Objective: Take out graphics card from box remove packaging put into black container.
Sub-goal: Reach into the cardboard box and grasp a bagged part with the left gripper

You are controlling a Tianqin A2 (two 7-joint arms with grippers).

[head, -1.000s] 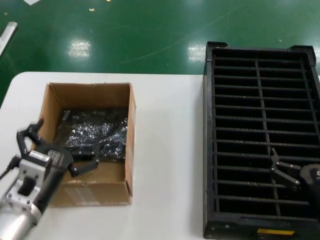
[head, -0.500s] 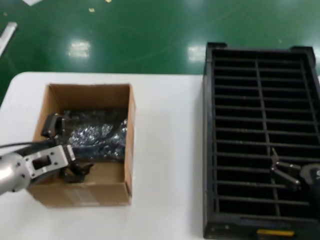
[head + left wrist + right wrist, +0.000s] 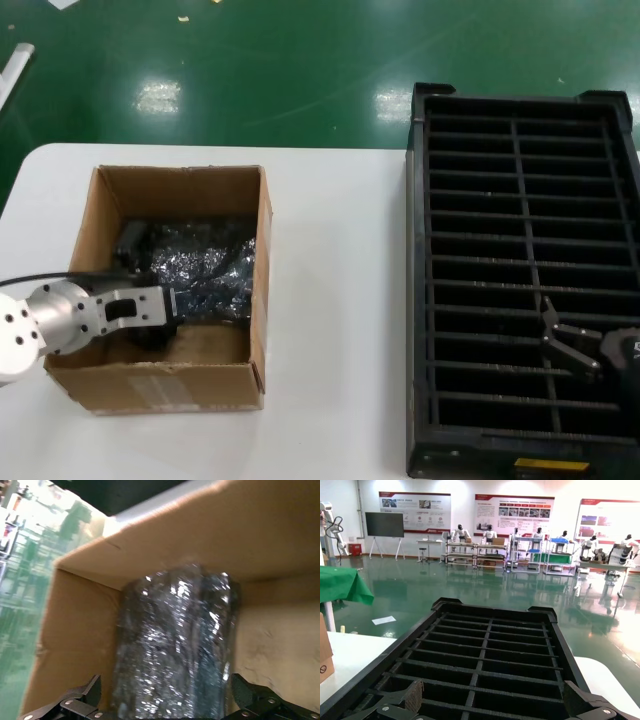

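Note:
The brown cardboard box stands open on the white table, left of centre. Inside it lies a glossy dark film bundle. The graphics card and its packaging do not show as such. My left gripper reaches down into the box over its near-left wall. In the left wrist view it is open, one finger on each side of the film bundle, close to it. My right gripper hovers open over the near part of the black container, holding nothing; the right wrist view shows it above the dividers.
The box walls close in around the left gripper. The black container's slotted dividers run in two columns, and a yellow label sits on its near wall. White table lies between box and container. Green floor lies beyond the table's far edge.
My left gripper has moved from outside the box's near-left corner into the box and now straddles the film bundle. The right gripper has not moved.

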